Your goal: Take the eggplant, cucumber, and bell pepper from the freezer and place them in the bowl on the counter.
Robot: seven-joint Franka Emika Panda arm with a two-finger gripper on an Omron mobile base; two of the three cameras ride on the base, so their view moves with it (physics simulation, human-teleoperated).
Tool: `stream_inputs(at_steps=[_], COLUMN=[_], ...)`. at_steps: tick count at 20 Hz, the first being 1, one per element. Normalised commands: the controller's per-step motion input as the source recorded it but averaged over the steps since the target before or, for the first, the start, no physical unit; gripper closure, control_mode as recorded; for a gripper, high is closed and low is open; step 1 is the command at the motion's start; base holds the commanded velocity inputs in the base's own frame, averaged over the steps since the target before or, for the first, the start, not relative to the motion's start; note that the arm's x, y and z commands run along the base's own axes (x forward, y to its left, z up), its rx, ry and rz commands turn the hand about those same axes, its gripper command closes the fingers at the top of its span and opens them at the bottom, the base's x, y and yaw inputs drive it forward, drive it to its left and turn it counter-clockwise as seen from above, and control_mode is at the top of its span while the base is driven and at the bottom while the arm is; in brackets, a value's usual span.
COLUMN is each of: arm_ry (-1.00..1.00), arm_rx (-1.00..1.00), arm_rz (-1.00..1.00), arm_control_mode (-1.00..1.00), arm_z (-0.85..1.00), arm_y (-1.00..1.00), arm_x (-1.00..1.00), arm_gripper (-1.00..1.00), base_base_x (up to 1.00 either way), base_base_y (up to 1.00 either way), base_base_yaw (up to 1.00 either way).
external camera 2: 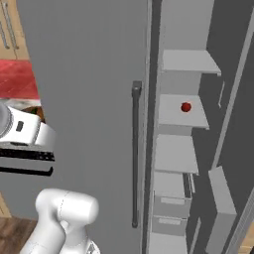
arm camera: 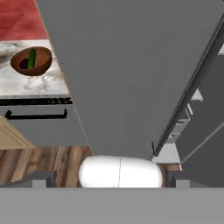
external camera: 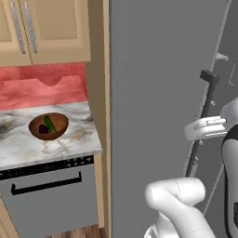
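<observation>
In the left base view, the bowl (external camera: pixel 48 126) is sitting on the marble desk (external camera: pixel 28 148), near its right end. The cucumber (external camera: pixel 49 123) is lying tilted inside the bowl, and the eggplant (external camera: pixel 43 129) is resting just beside it, partly tucked under its lower end. The freezer (external camera: pixel 153 93) is taking up the middle of the picture, its flat door standing between the desk and the arm. The bar handle (external camera: pixel 204 111) is running down at the right, and the white arm is crossing in front of its lower part. A dark-fronted appliance with a black handle (external camera: pixel 46 186) is sitting under the desk; its lower edge is showing.

In the right base view, the freezer door is standing open, and the light shelves are showing to the right of it. The bell pepper (external camera 2: pixel 186 106) is sitting alone on the second shelf (external camera 2: pixel 181 111) from the top, small and bright red. The arm's wrist is entering at the left edge, with another part of the arm showing at the lower left.

In the hand view, the tool (arm camera: pixel 111 179) is standing wide, its two dark tips well apart at the bottom and holding nothing. The bowl is showing at the upper left with both vegetables inside it, small but easy to tell apart. The grey door is hiding most of the freezer's inside.
</observation>
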Motion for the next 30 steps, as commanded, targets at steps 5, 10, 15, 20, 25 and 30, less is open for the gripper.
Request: stream_inputs(at_steps=[5, 10, 15, 20, 25, 30], arm_ry=[0.00, 0.00, 0.00, 0.00, 0.00, 0.00], arm_rx=[0.00, 0.00, 0.00, 0.00, 0.00, 0.00], arm_rz=[0.00, 0.00, 0.00, 0.00, 0.00, 0.00], arm_control_mode=[1.00, 1.00, 1.00, 1.00, 1.00, 1.00], arm_z=[0.00, 0.00, 0.00, 0.00, 0.00, 0.00], arm_y=[0.00, 0.00, 0.00, 0.00, 0.00, 0.00], arm_x=[0.00, 0.00, 0.00, 0.00, 0.00, 0.00], arm_gripper=[-1.00, -1.00, -1.00, -1.00, -1.00, -1.00], base_base_x=[0.00, 0.00, 0.03, 0.20, 0.14, 0.13], base_base_y=[-0.80, -0.41, -0.24, -0.25, -0.39, -0.34], base_base_yaw=[-0.01, -0.05, -0.05, -0.04, -0.01, 0.00])
